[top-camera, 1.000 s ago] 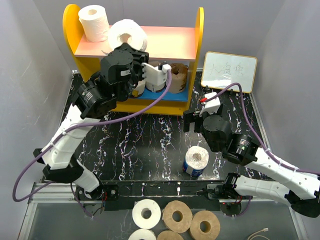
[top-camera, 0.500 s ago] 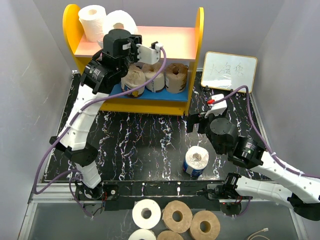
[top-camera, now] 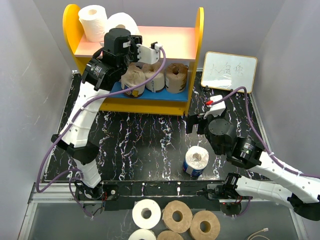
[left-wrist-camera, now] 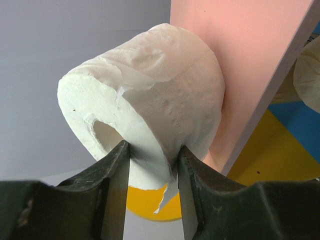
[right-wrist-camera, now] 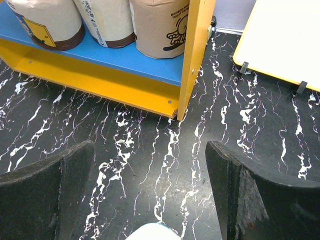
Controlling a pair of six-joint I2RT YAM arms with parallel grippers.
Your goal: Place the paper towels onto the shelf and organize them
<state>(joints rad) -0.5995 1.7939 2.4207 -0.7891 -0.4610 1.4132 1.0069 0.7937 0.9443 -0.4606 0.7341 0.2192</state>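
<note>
Left gripper (left-wrist-camera: 152, 150) clamping white paper towel roll (left-wrist-camera: 145, 95), now setting it down on pink top board (left-wrist-camera: 250, 60); right gripper (right-wrist-camera: 150, 165) hanging open.

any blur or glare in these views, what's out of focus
Top external: even soft light, sharp, the pink top board slightly washed out. Left wrist: the white paper roll crisp, the dark left pincer near the lens softer. Right wrist: the black marbled tabletop sharp, the small whiteboard looks overexposed.
</note>
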